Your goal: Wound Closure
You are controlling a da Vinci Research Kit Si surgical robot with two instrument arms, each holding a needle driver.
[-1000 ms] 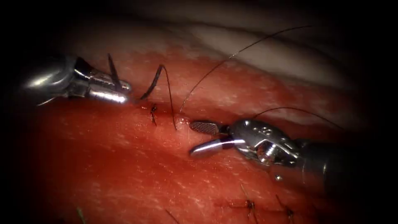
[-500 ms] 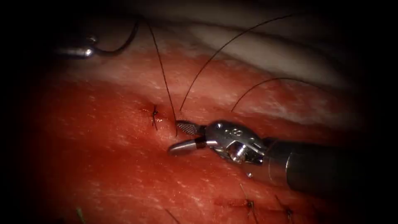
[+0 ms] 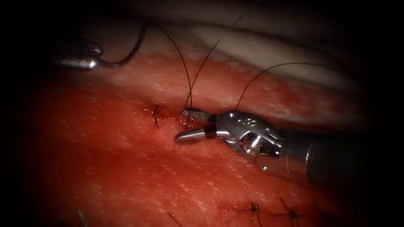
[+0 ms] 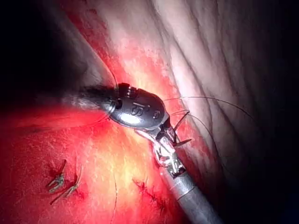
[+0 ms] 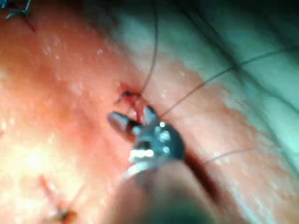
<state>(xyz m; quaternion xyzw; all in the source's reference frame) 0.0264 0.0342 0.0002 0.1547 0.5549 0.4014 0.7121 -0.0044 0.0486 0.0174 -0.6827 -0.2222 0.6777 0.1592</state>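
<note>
My right tool [image 3: 185, 125] has its jaws apart, empty, at the thread [image 3: 188, 90] rising from the cut [image 3: 168, 119]. Left tool [image 3: 90, 63] is clamped on the needle's [image 3: 128, 52] end, free of the tissue [image 3: 126, 168], upper left. I judge we're mid-stitch, thread management; the next move calls for a clean thread grab.

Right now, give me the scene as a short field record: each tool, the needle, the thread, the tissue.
left tool: jaws shut on the needle, at one end of its curve
needle: held above the tissue, left of the stitch, not in the tissue
right tool: jaws open, holding nothing, tips at the cut
thread: runs from the needle down into the tissue beside the right tool; further strands arc to the right
tissue: tied stitch left of the right tool
</note>
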